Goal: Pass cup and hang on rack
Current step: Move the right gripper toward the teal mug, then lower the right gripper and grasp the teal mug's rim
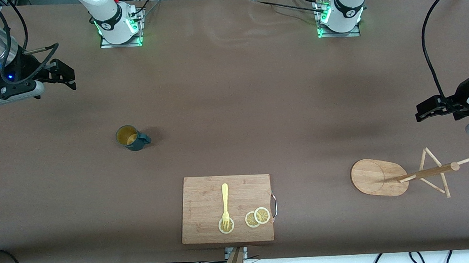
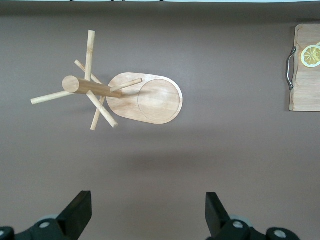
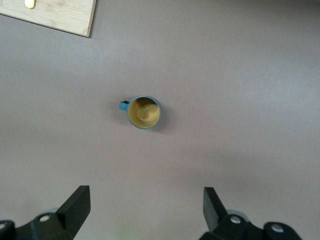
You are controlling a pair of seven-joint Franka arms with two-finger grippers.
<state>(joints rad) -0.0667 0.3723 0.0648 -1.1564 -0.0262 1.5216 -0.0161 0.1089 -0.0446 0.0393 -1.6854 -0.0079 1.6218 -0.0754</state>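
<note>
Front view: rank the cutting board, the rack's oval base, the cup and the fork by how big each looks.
Largest to smallest in the front view:
1. Cutting board
2. Oval base of the rack
3. Fork, long but thin
4. Cup
Fork against cup is unsure: the fork is longer, the cup wider.

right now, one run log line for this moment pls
stage: not started | cup: upright on table, untouched | rack: standing, pegs bare | left gripper: open above rack | right gripper: open above cup
</note>
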